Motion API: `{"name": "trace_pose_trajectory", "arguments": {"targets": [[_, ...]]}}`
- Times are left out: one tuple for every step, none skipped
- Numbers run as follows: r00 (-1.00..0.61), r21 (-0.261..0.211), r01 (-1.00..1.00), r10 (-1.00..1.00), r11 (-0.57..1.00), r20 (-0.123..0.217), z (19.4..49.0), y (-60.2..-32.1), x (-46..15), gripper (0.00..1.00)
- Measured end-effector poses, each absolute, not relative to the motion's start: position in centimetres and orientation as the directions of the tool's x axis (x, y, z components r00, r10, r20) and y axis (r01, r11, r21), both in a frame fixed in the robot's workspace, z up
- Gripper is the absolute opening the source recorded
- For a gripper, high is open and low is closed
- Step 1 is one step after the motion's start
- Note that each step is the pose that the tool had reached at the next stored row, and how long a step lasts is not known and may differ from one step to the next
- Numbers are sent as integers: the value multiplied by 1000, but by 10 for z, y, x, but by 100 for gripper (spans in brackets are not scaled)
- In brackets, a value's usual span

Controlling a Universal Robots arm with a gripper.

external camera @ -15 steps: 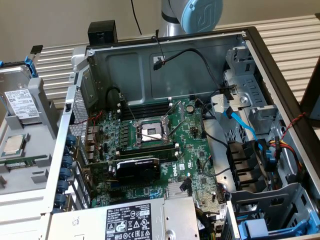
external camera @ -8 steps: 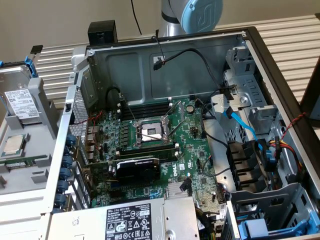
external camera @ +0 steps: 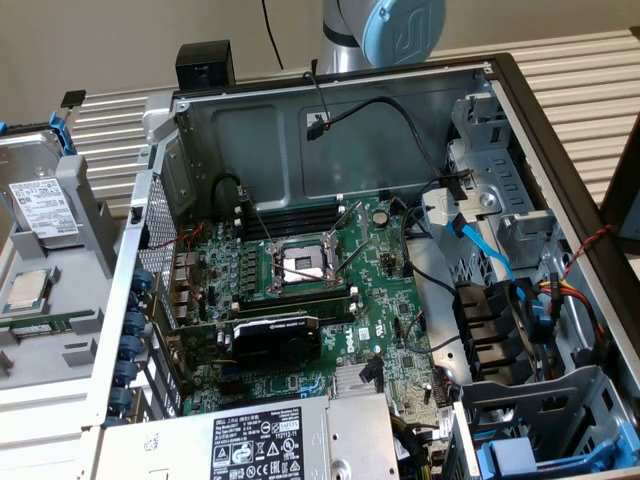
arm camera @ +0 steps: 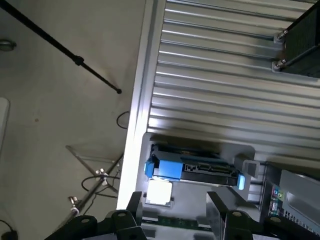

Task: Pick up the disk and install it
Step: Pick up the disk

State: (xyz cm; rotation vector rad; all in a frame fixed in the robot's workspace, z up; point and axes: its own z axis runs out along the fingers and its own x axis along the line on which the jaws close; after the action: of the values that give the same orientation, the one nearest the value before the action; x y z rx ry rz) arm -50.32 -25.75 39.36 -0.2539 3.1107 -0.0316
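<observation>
The disk [external camera: 42, 205] is a silver drive with a white label in a blue plastic frame. It rests tilted in a grey holder [external camera: 60, 350] at the exterior view's left, outside the computer case. In the wrist view the disk [arm camera: 195, 169] is seen edge-on, its blue clips at both ends. My gripper [arm camera: 175, 212] hangs above the holder, some way short of the disk. Its two black fingers [arm camera: 134, 206] stand wide apart with nothing between them.
A small square silver processor chip [external camera: 28, 290] [arm camera: 159, 192] lies on the holder close to the disk. The open computer case [external camera: 560, 180] holds a motherboard [external camera: 300, 270], cables, a power-supply box [external camera: 270, 440] and a drive bay with blue plastic [external camera: 540, 455]. My arm's blue joint [external camera: 400, 25] is above the case.
</observation>
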Motion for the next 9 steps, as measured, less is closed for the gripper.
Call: {"name": "trace_pose_trajectory", "arguments": {"targets": [[-983,-22,-180,-180,984,-19,394,-257,-503,62],[-980,-22,-197,-198,980,-19,394,-257,-503,62],[-976,-22,-215,-216,976,-19,394,-257,-503,62],[-972,-22,-233,-234,972,-19,393,-257,-503,62],[-968,-22,-251,-252,968,-19,393,-257,-503,62],[-963,-22,-268,-268,963,-19,393,-257,-503,62],[-958,-22,-286,-286,958,-19,393,-257,-503,62],[-953,-22,-303,-303,953,-19,393,-257,-503,62],[-947,-22,-320,-320,947,-19,393,-257,-503,62]]}}
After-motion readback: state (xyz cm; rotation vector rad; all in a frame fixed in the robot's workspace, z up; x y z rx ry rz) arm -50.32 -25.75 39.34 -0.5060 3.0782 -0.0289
